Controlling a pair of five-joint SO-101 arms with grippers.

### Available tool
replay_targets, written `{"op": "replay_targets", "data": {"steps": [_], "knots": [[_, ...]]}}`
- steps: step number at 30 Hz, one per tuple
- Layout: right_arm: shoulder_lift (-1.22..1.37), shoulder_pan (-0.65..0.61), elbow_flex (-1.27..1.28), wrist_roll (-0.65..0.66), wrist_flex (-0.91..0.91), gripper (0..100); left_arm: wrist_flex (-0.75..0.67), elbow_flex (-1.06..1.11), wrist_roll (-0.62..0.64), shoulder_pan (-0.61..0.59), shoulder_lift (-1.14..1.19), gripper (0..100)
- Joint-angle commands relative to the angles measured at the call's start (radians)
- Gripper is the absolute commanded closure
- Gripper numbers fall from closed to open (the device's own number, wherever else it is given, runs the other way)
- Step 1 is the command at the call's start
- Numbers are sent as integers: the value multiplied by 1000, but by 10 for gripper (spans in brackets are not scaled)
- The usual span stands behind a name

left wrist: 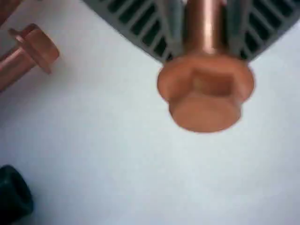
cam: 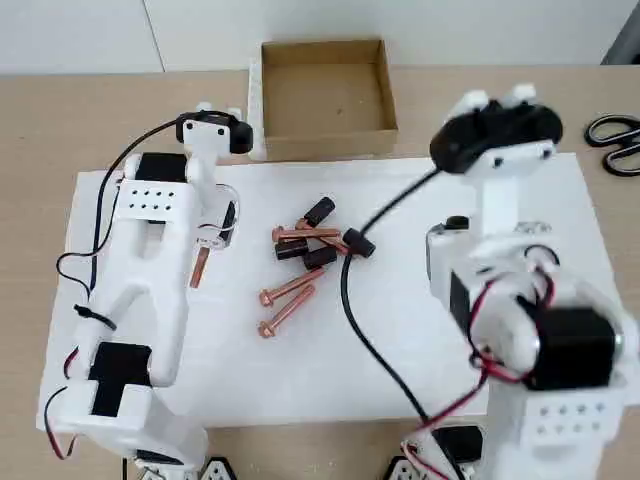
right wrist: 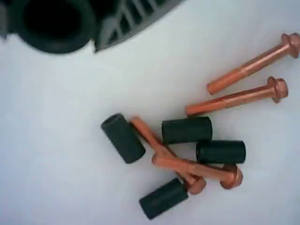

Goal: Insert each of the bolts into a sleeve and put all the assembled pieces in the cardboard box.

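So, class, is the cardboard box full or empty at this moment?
Empty: in the high view the floor of the cardboard box is bare, while loose bolts and sleeves lie on the white sheet.

Light wooden counter (cam: 30, 120) bearing a white sheet (cam: 330, 390); pale wall (cam: 100, 30) behind; black-handled scissors (cam: 615, 140) lie on the counter beside the sheet's right edge.

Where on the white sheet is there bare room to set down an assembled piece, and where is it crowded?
Bare: the front of the white sheet, bordered by the two loose bolts, the left arm and the black cable. Also between cable and right arm. Crowded: the middle, where sleeves and crossed bolts pile up below the cardboard box.
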Motion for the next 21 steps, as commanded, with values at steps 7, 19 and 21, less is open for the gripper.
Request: {"op": "replay_targets", "data": {"steps": [7,19,21], "knots": [[-421,-7,677,6,-593,996,44,-154,5,5,-64,994],[-745,-134,1218,-2,-1013,995,61,-156,5,44,-64,994],[-811,-176,1281,2,-1024,995,87,-156,5,78,-64,994]]}}
